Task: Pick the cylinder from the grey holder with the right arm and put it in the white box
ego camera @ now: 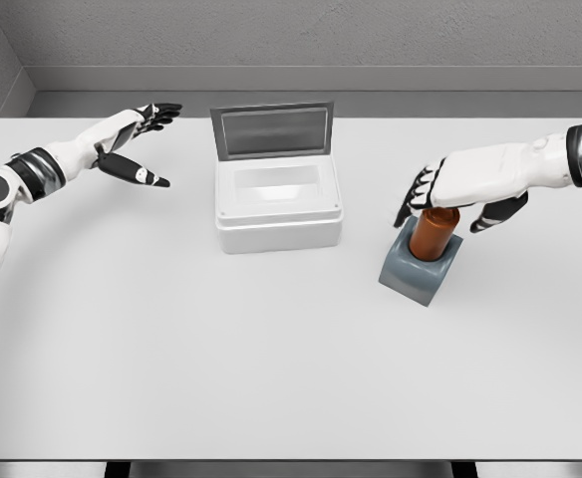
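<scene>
Right hand (457, 191) fingers spread, loosely over cylinder (435, 232) top in grey holder (420, 269), not clamped. Left hand (137, 139) open, raised beside white box (278, 204).

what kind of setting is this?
Likely a simulated tabletop test bench: a bare white table against plain grey walls, holding only a white box and a cylinder in a grey holder.

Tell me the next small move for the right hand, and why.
Probably close the fingers around the brown cylinder. The right hand sits just above its top with fingers spread, not gripping, and the cylinder stands upright in the grey holder, so nothing can go to the open white box yet.
</scene>
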`<action>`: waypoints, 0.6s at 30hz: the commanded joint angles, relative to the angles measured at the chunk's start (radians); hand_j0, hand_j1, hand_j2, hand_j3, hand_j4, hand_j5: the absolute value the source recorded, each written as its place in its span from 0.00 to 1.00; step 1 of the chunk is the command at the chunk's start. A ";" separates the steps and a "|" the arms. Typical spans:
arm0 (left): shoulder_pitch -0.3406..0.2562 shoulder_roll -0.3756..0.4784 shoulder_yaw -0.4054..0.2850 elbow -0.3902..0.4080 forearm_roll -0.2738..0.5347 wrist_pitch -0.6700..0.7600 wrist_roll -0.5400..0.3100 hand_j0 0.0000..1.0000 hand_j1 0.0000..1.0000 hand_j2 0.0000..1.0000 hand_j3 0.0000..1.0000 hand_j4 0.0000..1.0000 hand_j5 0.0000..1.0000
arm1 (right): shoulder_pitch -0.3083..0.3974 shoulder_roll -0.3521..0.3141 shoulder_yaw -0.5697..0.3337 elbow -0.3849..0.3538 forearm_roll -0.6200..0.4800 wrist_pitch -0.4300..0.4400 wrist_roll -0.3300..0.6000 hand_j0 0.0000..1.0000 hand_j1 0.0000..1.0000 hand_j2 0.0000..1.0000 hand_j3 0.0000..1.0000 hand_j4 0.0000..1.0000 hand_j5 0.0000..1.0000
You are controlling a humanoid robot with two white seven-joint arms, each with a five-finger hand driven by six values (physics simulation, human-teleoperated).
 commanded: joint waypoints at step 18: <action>0.000 -0.061 0.091 -0.005 0.001 0.108 0.000 1.00 1.00 1.00 1.00 1.00 1.00 | 0.002 -0.004 -0.001 -0.002 -0.002 0.002 0.019 0.36 0.36 0.36 0.36 0.36 0.36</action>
